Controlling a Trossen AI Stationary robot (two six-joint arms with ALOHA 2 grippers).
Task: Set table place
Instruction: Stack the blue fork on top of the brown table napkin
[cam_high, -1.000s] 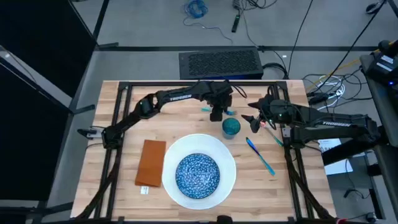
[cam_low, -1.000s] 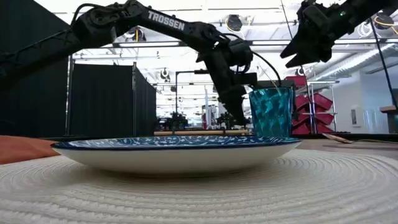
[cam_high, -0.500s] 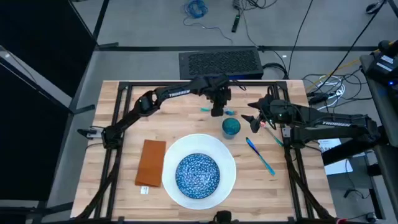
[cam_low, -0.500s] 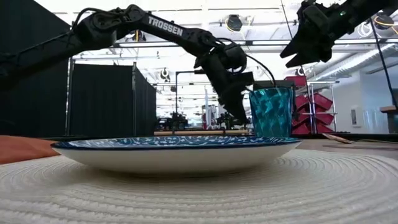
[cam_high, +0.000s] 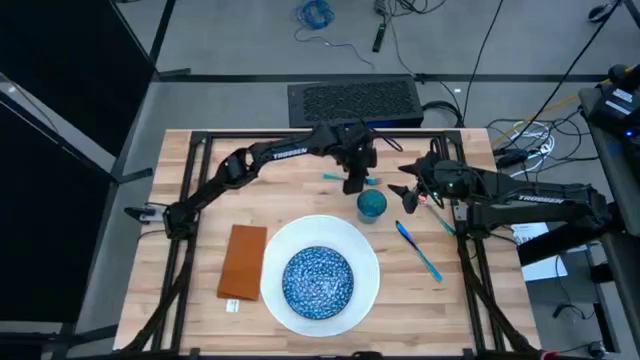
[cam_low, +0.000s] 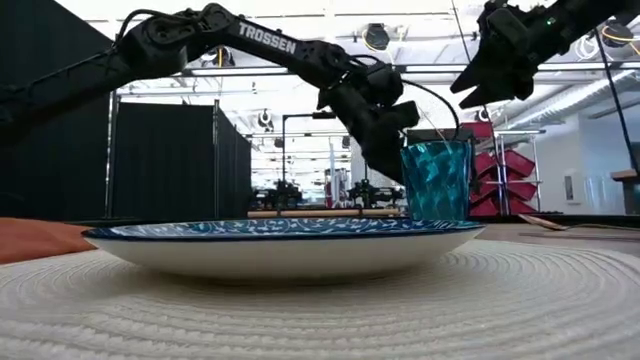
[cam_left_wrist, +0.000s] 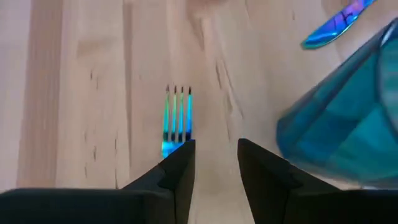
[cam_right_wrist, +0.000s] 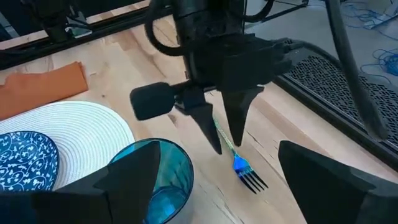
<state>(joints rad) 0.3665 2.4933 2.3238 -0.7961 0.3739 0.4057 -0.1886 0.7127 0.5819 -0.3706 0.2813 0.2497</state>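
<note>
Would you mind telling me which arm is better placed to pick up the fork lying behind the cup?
The left. Its pincer hangs close over the fork, open, the fork a little to one side of the gap between the fingers. The right pincer waits off to the side, beyond the cup.

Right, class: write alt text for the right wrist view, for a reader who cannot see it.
The left gripper, fingers open, points down over a slim teal-blue metal fork lying on the light-wood table. Nearby stand a ribbed teal glass cup, a large white round woven placemat holding a blue patterned plate, and an orange-brown napkin.
</note>
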